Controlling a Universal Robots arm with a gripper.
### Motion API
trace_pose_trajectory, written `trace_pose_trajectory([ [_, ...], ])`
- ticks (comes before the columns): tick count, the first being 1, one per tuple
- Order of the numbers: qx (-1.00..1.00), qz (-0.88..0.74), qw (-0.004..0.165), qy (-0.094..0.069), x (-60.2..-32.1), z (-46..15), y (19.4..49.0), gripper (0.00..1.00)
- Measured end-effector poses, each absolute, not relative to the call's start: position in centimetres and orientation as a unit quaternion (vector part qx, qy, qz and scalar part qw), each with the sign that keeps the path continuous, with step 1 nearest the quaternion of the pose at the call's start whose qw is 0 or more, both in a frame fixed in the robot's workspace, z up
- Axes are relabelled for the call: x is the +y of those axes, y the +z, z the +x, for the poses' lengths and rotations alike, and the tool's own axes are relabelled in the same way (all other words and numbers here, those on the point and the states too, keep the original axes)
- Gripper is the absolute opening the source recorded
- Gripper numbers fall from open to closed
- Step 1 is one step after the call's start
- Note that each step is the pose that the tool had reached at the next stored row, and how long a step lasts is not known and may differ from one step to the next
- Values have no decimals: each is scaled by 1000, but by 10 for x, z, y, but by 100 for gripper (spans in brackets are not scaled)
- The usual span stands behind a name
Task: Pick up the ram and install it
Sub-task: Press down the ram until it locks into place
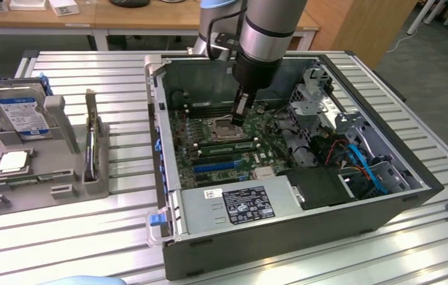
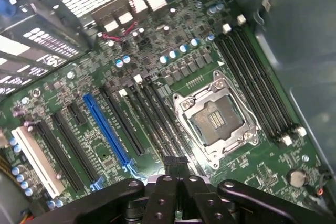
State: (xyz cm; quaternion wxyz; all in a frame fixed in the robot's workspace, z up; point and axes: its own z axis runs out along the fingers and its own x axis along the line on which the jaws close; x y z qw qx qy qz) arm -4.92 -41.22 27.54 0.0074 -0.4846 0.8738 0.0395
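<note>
The ram (image 1: pixel 91 139), a long thin dark board, stands on its edge in the grey holder (image 1: pixel 41 178) at the exterior view's left, outside the open computer case (image 1: pixel 287 231). My gripper (image 1: pixel 240 117) reaches down into the case and hangs just above the motherboard (image 1: pixel 232 160), by the empty CPU socket (image 1: pixel 222 127). In the wrist view the gripper (image 2: pixel 176 165) is shut, its dark fingertips pressed together with nothing seen between them. They sit over the long memory slots (image 2: pixel 157 119) beside the socket (image 2: pixel 215 119).
The holder also carries a silver hard drive (image 1: pixel 22 113) with a blue-white label and a square CPU chip (image 1: pixel 14 161). Inside the case are a power supply (image 1: pixel 240 205), a drive cage (image 1: pixel 319 98) and cables (image 1: pixel 351 160). A blue expansion slot (image 2: pixel 107 129) lies near the memory slots.
</note>
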Motion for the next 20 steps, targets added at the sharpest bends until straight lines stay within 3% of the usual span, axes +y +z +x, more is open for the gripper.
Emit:
trace_pose_trajectory([
  [20, 924, -381, 12, 38, -412, -49, 275, 10],
])
